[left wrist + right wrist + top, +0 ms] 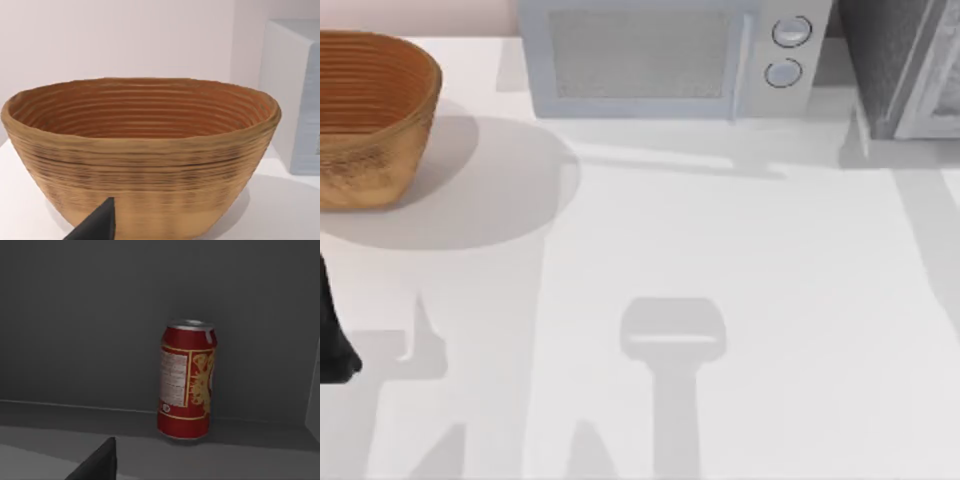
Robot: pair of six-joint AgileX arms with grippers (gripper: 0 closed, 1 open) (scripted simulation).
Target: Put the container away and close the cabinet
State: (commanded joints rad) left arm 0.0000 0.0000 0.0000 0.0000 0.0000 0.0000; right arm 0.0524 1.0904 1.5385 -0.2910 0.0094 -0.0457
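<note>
The container is a red can [187, 380] with a silver top. It stands upright on the floor of the dark grey cabinet [75, 315], close to the back wall. A dark part of my right gripper [97, 462] sits at the near edge of the right wrist view, apart from the can and holding nothing. In the top view the cabinet [895, 65] stands at the table's back right with its pale door [942, 75] swung open. My left arm [332, 335] is parked at the table's left edge, its gripper [95, 225] facing a basket.
A woven brown basket [370, 115] sits at the back left, also seen close up [145, 150] from the left wrist. A white microwave [670, 60] stands at the back centre, between basket and cabinet. Arm shadows fall across the white table [770, 300].
</note>
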